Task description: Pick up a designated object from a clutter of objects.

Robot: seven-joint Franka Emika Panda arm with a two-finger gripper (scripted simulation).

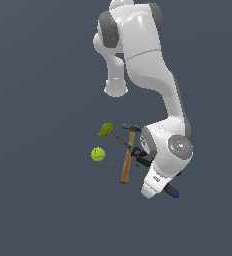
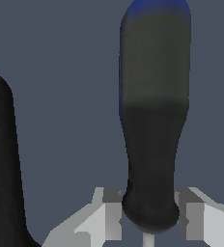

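Five small things lie close together on the dark floor in the exterior view, a little right of the frame's centre. The hammer [image 1: 127, 159] lies with its wooden handle running down the frame and its dark head at the top. A green lumpy thing [image 1: 106, 130] sits just beside the hammer head on the exterior view's left, and a yellow-green ball [image 1: 98, 154] lies below it, apart from the handle. The black clamp [image 1: 139, 156] peeks out just right of the hammer handle, largely hidden by the arm [image 1: 160, 87]. The screwdriver [image 1: 173, 192] shows its blue end poking out at the lower right from under the white wrist, and a thin dark line crossing the hammer handle toward the upper left appears to be part of the clamp. The gripper itself is hidden beneath the wrist here.

In the wrist view, the screwdriver's black handle [image 2: 155, 144] fills the centre of the frame, with its blue cap at the top edge. The gripper [image 2: 150, 214] straddles the narrow end of the handle: one grey finger [image 2: 111, 212] stands on each side, spread, with the handle between them. Whether the pads touch it I cannot tell. A pale sliver of shaft shows at the bottom edge. A large black shape [image 2: 3, 169] fills the left edge of the frame.
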